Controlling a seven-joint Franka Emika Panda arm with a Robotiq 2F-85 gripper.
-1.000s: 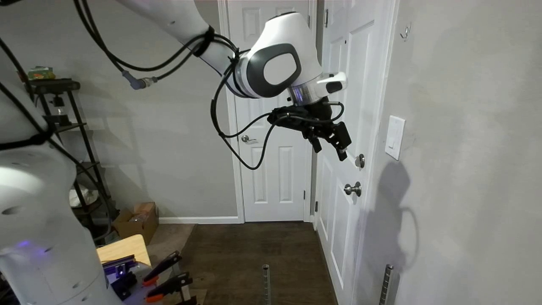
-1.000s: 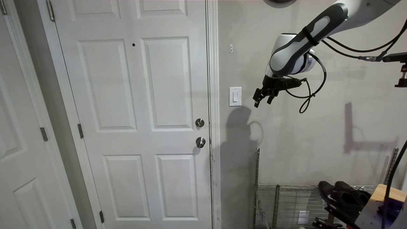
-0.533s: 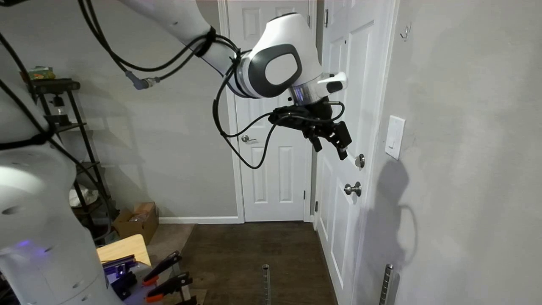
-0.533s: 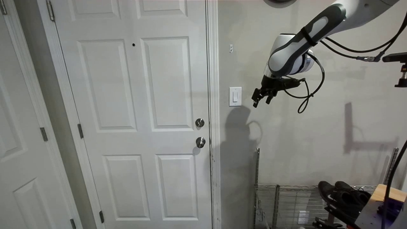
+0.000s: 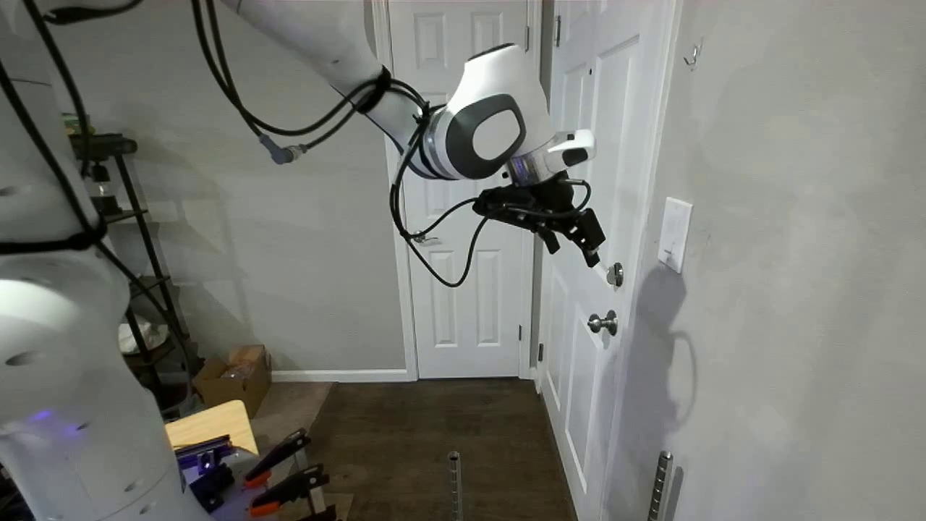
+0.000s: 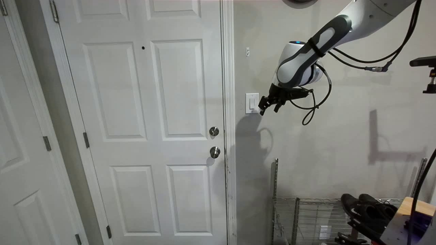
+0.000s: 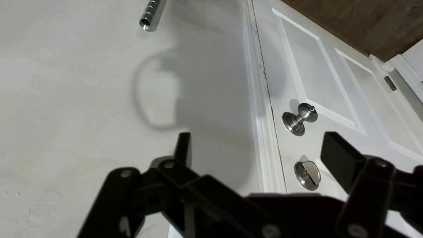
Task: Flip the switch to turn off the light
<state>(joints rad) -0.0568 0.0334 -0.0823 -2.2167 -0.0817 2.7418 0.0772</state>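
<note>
The switch (image 5: 675, 235) is a white upright wall plate with a rocker, on the grey wall beside the door frame. It also shows in an exterior view (image 6: 251, 103), where a fingertip overlaps its lower right corner. My gripper (image 5: 574, 257) is black, open and empty, tilted downward in front of the wall. In that other exterior picture the gripper (image 6: 268, 112) is just right of the plate; I cannot tell contact there, but a gap shows in the side-on picture. In the wrist view the gripper (image 7: 257, 142) has its fingers wide apart, and the switch is mostly or wholly hidden.
The white door has a silvery knob (image 7: 307, 113) and a round deadbolt (image 7: 308, 175). A metal post (image 5: 660, 486) stands by the wall below. A wire rack (image 6: 316, 200) bears black shoes (image 6: 369, 209). A small hook (image 5: 693, 55) is above the switch. Cables (image 5: 448, 282) hang from the arm.
My arm and gripper have moved nearer the switch and door side: rightward in one picture, leftward in the opposite one. The upper arm has dipped. The gripper has stayed open.
</note>
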